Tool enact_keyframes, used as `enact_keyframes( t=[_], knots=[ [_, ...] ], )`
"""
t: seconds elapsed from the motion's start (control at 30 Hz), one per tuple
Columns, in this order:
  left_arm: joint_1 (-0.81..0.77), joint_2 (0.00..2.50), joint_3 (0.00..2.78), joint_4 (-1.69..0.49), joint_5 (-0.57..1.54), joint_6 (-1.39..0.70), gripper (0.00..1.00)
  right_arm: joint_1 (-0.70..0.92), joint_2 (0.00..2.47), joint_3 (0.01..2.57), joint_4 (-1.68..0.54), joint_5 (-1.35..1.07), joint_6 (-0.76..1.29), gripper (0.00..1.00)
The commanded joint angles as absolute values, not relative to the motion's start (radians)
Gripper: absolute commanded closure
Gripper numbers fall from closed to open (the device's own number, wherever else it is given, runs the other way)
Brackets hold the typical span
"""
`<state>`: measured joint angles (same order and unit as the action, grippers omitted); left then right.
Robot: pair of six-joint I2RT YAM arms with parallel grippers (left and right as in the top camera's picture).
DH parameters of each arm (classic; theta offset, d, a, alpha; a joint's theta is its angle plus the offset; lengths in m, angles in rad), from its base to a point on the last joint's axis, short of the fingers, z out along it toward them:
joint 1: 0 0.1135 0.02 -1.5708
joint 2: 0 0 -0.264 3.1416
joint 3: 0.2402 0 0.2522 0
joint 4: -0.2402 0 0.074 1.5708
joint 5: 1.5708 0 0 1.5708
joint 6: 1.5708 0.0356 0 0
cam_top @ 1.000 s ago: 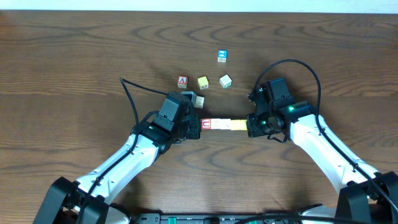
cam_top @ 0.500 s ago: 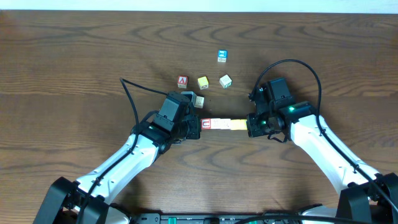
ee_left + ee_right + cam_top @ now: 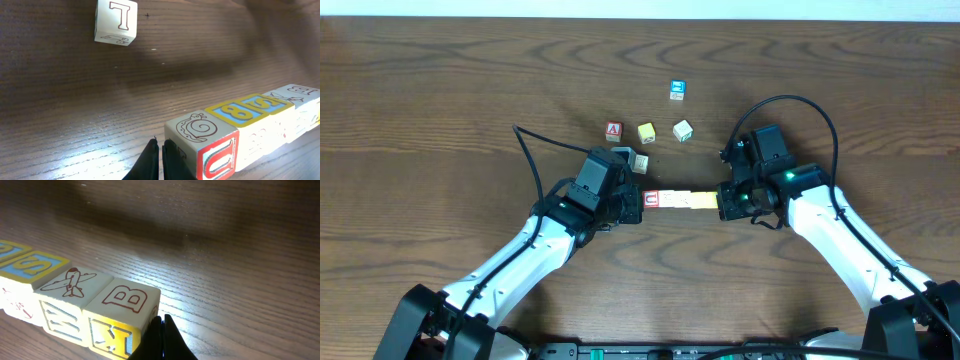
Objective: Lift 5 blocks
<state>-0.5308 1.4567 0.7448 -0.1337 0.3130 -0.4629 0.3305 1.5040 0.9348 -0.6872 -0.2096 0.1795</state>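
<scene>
Left end effector (image 3: pixel 640 204), pinched narrow, butts the 9 o'clock end of the row of five blocks (image 3: pixel 680 200) held above the counter (image 3: pixel 440 100). The right end effector (image 3: pixel 723 203), equally narrow, butts the 3 o'clock end. This looks like the holding step, after a joint lift.

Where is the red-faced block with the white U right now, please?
In the overhead view the red U block ends the row of blocks on the left side, against the left gripper, with a cream block touching its right.
</scene>
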Motion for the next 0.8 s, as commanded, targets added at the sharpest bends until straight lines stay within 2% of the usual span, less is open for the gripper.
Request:
enact_keyframes(
  t=[0.0, 0.77],
  knots=[
    [-0.556, 1.442, 0.775, -0.115, 0.437, -0.446, 0.93, 0.375, 1.481, 0.968, -0.674, -0.402, 0.186, 0.99],
    [-0.556, 1.441, 0.791, -0.115, 0.438, -0.446, 0.93, 0.375, 1.478, 1.003, -0.693, -0.401, 0.186, 0.99]
  ],
)
